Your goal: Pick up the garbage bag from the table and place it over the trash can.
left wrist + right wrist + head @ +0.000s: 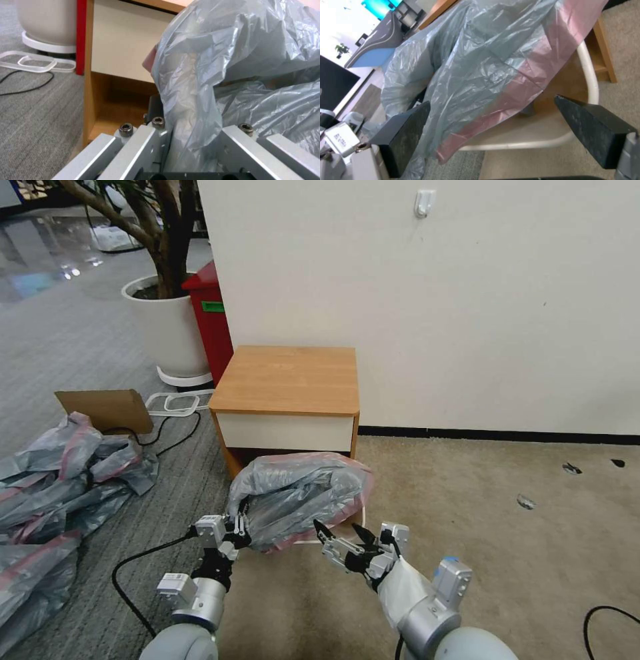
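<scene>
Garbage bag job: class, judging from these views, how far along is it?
Done: the garbage bag is off the nightstand, draped over the trash can. In hand: the left gripper grips one side; the right gripper is open beside it. Left: fitting the bag's edge around the exposed rim.

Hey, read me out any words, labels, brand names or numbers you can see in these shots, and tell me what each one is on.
No text can be read here.
Green label on the red bin: too small to read.
White tag on the left claw, seen in the right wrist view: dark print, too blurred to read.
Table, garbage bag and trash can: no print visible.
</scene>
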`<state>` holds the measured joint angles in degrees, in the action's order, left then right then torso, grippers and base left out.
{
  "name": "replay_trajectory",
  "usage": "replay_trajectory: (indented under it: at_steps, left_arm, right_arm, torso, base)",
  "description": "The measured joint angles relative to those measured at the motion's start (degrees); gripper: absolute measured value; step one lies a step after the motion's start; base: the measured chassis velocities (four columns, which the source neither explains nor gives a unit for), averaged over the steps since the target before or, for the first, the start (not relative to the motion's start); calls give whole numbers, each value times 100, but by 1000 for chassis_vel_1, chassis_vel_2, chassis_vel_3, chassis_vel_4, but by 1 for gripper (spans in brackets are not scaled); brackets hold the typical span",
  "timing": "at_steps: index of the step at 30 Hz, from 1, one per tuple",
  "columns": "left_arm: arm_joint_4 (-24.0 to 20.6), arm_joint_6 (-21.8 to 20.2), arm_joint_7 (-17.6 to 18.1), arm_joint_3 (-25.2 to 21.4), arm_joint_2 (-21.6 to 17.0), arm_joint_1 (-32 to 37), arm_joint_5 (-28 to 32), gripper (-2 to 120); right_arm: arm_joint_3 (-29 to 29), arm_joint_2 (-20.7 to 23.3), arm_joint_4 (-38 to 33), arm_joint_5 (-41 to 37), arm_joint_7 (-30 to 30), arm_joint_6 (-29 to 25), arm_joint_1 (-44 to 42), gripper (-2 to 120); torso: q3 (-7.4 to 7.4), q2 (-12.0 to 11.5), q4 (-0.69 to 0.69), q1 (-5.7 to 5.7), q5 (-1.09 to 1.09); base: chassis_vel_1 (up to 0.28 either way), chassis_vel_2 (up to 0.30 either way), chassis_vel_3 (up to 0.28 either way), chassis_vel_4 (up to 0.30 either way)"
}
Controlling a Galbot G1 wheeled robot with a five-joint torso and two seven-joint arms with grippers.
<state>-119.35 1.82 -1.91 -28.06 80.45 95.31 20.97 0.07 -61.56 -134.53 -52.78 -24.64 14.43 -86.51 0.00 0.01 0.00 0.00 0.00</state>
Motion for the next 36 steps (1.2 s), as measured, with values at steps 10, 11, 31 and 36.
replay_trajectory:
  at_steps: [10,11,31,36]
  left_arm:
    - [-25,23,-43,56,25,33,-32,4]
    - [-25,23,-43,56,25,33,-32,4]
    - [-44,43,-85,50,39,110,-64,4]
    - [-69,43,-81,40,59,118,-57,4]
  right_arm:
    - [-109,-209,223,-63,-110,5,185,94]
    - [-109,-209,223,-63,-110,5,185,94]
    - [-140,-601,496,-104,216,-230,392,82]
    - [-155,-683,599,-12,282,-297,366,63]
  torso:
    - [0,0,0,0,0]
    - [0,0,0,0,0]
    - [0,-1,0,0,0]
    - [0,-1,0,0,0]
  base:
    - [0,0,0,0]
    - [0,0,0,0]
    - [0,0,0,0]
    - [0,0,0,0]
